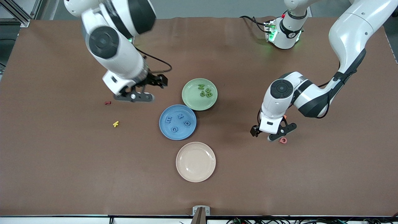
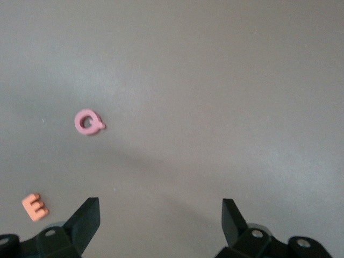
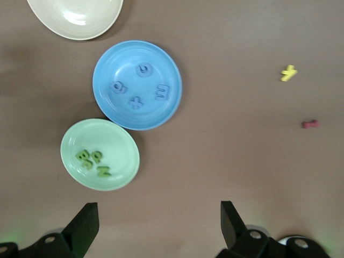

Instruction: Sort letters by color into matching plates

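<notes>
Fingers spread and holding nothing on both the left gripper (image 1: 277, 137) and right gripper (image 1: 136, 97), we see four blue letters (image 1: 178, 122) in the blue plate (image 1: 164, 128) and the green letters (image 1: 205, 91) in the green plate (image 1: 190, 99) at its one o'clock.

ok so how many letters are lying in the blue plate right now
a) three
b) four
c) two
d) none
b: four blue letters lie in the blue plate, as both the front view and the right wrist view show; neither claw holds anything.
</notes>
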Robot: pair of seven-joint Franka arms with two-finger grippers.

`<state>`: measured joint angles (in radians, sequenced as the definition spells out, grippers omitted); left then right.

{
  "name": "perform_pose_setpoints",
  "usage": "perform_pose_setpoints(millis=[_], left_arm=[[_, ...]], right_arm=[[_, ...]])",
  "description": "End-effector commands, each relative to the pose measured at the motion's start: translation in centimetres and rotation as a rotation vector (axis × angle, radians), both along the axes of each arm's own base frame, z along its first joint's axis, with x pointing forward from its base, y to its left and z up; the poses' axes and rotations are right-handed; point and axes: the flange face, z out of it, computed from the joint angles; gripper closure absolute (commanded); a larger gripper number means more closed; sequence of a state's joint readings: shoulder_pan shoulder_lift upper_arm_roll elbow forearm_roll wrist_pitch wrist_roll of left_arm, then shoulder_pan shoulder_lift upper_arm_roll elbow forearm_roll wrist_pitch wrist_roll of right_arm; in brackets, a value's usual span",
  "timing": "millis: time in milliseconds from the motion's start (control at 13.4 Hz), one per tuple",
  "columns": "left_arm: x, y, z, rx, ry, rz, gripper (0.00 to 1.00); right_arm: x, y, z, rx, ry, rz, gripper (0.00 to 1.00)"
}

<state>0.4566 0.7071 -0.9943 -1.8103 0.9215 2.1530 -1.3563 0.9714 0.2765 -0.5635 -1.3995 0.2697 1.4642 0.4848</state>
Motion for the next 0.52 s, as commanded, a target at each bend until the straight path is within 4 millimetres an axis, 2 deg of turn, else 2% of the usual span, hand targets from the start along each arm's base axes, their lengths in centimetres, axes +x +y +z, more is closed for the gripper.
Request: perform_pose_setpoints(millis=[0, 150, 224, 299, 449], left_arm=[[0.4, 1.2, 1.3, 0.094, -0.002, -0.053, 0.0], [0.7, 2.1, 3.1, 0.108, 0.026, -0.064, 0.0], [1.0, 3.1, 4.7, 0.104, 0.04, -0.085, 0.0], [1.1, 4.2, 6.8, 0.081, 0.056, -0.117, 0.0], [0.9, 6.9, 10.2, 0.023, 0.076, -0.154, 0.0]], right_arm=[[-1.9, -4.5, 4.0, -0.02, -0.002, 0.015, 0.0], [-2.5, -9.3, 6.9, 0.02, 0.027, 0.022, 0.0], [-2.5, -11.6, 7.7, 0.039, 0.033, 0.029, 0.0], [-2.6, -13.4, 8.1, 0.054, 0.045, 0.041, 0.0], [-2.4, -16.4, 7.2, 0.064, 0.057, 0.047, 0.0]])
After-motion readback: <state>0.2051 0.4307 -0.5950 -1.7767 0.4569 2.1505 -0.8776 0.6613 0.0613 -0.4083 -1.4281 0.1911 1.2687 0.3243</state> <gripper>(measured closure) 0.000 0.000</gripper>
